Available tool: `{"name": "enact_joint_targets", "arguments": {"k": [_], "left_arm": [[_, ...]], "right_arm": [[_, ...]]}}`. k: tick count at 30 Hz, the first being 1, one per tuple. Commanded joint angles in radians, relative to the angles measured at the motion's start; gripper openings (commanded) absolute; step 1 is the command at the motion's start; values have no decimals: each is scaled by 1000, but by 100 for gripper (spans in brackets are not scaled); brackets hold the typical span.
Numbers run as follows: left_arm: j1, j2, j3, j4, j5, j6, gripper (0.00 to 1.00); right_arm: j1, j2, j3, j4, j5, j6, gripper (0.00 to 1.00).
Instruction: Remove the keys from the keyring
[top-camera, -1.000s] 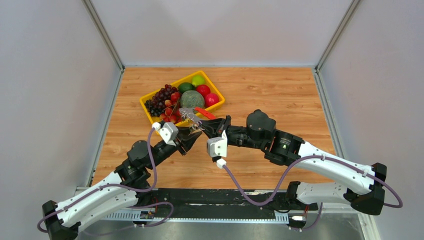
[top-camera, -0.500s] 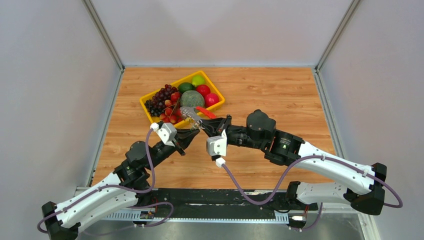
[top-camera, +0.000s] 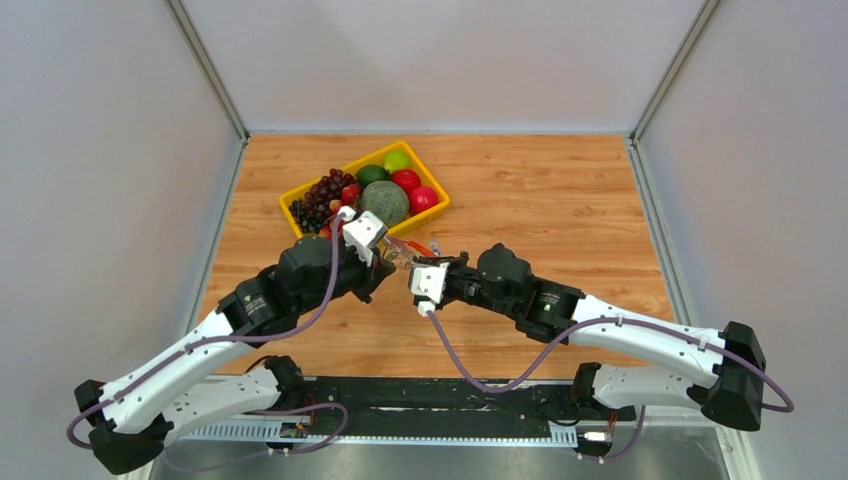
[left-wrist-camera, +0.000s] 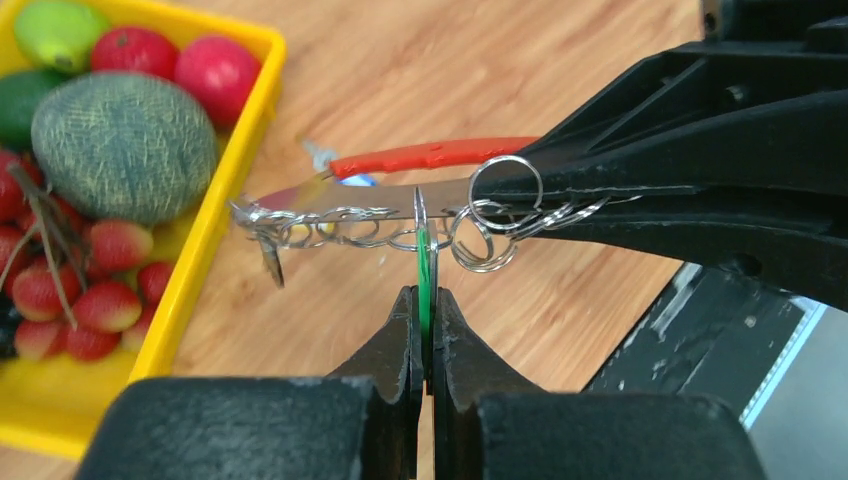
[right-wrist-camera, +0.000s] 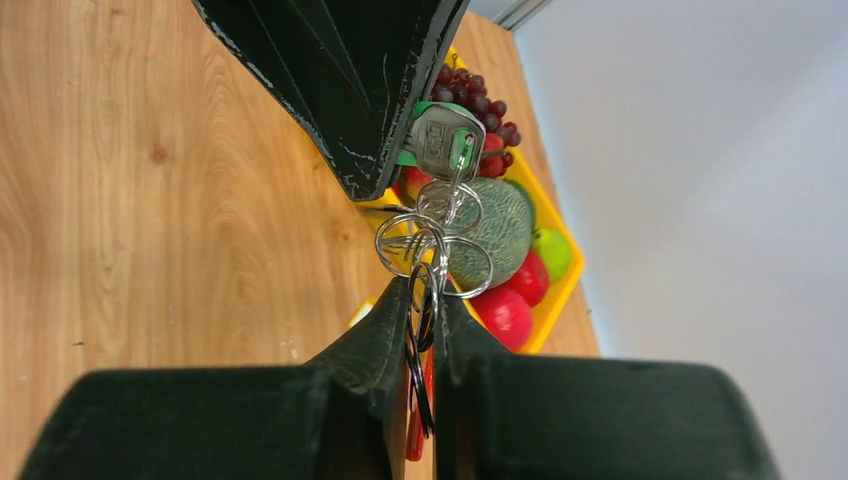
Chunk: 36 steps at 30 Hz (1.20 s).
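Note:
The keys (left-wrist-camera: 330, 215) hang as a silver bunch of rings and blades between my two grippers, above the table just in front of the tray. My left gripper (left-wrist-camera: 424, 296) is shut on one thin key with a green head (right-wrist-camera: 440, 140), seen edge-on in the left wrist view. My right gripper (right-wrist-camera: 425, 292) is shut on the red keyring (left-wrist-camera: 430, 157) and the wire rings (right-wrist-camera: 430, 238) joined to it. In the top view the left gripper (top-camera: 387, 262) and right gripper (top-camera: 414, 266) meet tip to tip, and the keys are mostly hidden there.
A yellow tray (top-camera: 286, 212) with grapes, a netted melon (left-wrist-camera: 125, 145), red and green fruit stands right behind the grippers. Its near rim (left-wrist-camera: 215, 225) lies below the key bunch. Grey walls close off the wooden table on three sides.
My left gripper has closed on the green-headed key and has turned. The right arm has dropped lower and shifted left, still holding the keyring.

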<state>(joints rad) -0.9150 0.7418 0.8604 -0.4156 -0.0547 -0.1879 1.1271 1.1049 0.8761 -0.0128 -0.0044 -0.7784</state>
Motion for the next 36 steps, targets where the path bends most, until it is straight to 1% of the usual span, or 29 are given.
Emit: {"name": "enact_joint_targets", "arguments": {"k": [1,3,7,10,13,17,22,24,25,27,29,31,32,36], "left_arm": [[-4,92,180,-279,-50,21,0],[-3,148,231,-354,-59,75,0],[-3,239,331,-477,-46,175,0],[-3,269,380,-509,-53,266,0],[-3,264,392,-513,-35,343,0],[-4,234,380,-485,34,422,0],[-4,203,365,-464,140,480,0],[-5,189,360,-453,141,481,0],[-5,182,360,-450,128,473,0],[-5,175,360,-437,107,449,0],[-5,174,362,-429,107,430,0],[-5,176,364,-430,133,425,0],[-5,176,365,-434,144,425,0],[-5,164,362,-447,210,437,0]], "right_arm": [[-13,0,-31,39,27,174,12],[-12,-8,-47,39,-44,219,21],[-11,-58,-89,37,-138,309,36],[-11,-124,-123,37,-197,369,49],[-13,-201,-155,39,-231,404,56],[-24,-257,-142,38,-244,440,55],[-60,-254,-89,37,-285,467,52],[-85,-241,-61,37,-302,483,48],[-95,-233,-48,37,-316,497,44],[-105,-215,-27,39,-378,512,37],[-105,-194,-16,54,-446,524,32],[-105,-177,-17,81,-496,529,30],[-105,-171,-18,92,-496,531,30],[-106,-171,-12,119,-449,503,29]]}}
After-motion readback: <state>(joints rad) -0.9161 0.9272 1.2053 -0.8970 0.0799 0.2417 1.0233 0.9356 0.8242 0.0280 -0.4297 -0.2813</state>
